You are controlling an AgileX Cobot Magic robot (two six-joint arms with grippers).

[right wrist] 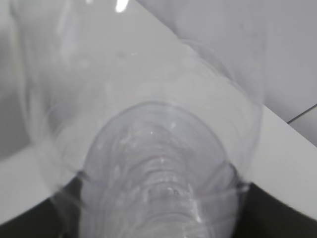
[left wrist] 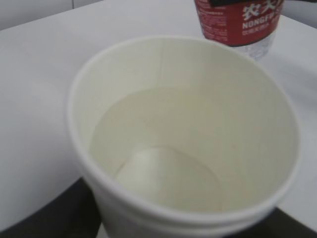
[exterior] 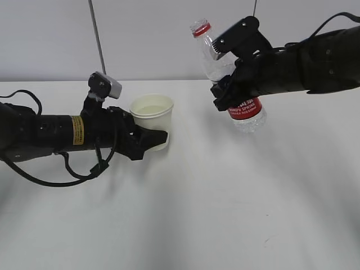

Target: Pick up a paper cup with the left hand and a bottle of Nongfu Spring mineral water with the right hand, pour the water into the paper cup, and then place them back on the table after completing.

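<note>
Cup [left wrist: 183, 139] fills the left wrist view, and the left hand's [exterior: 147, 140] jaws are clenched around its lower wall, holding it upright; whether it rests on the surface [exterior: 225, 214] or hangs just above it cannot be told. Water [left wrist: 163, 148] already sits inside, a pale pool partway up the wall. Off to the right and well apart from the cup, the right hand's [exterior: 225, 84] jaws grasp the bottle [exterior: 233, 79] around its middle, above the red label. It hangs in the air, clearly tilted with the neck leaning left, mouth open and no cap seen. Through the right wrist view the upper bottle looks clear and mostly drained; how much remains below the label I cannot tell.

Judging by this, both pickups and the pour look done. What remains is setting the bottle down, seating the cup, and releasing both.
</note>
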